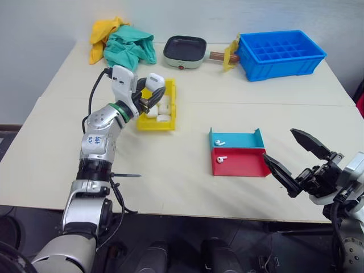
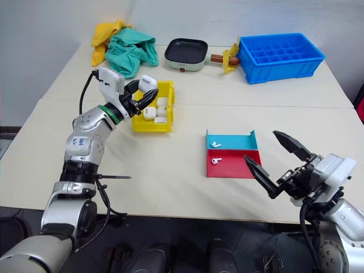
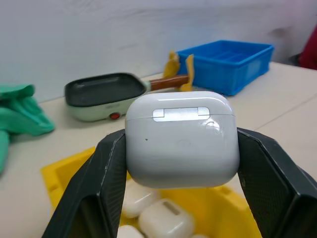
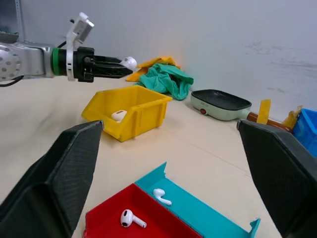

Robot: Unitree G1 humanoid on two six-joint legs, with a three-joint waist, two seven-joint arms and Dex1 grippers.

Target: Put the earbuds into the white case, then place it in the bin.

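The right gripper (image 1: 298, 161) hangs nearest the head camera, at the table's (image 1: 187, 187) near right edge, its two black fingers spread wide with nothing between them. Just beyond it lie two shallow trays touching each other: the red tray (image 1: 239, 162) on the near side with one earbud (image 1: 221, 159) in it, and the teal tray (image 1: 236, 139) behind with another earbud (image 1: 219, 143). Both earbuds lie apart from any gripper.

The left gripper (image 1: 152, 94) is held above the yellow bin (image 1: 157, 122), its jaws clamped on the white case (image 3: 182, 137). In the left wrist view the case sits squarely between the two black fingers (image 3: 94, 183), one pressing each short side, its lid closed and the metal hinge strip facing the camera. The case is in the air over the bin's far end, not touching the bin. Inside the bin lie several more white cases (image 2: 156, 112), bunched together.

At the far edge of the table sit a crumpled green cloth (image 1: 132, 47) overlapping a yellow cloth (image 1: 104, 35), a small pale-green electric pan (image 1: 185, 51) with a dark inside and a wooden handle, and a large blue gridded crate (image 1: 280, 53) with a yellow strap (image 1: 230, 57) draped at its left corner.
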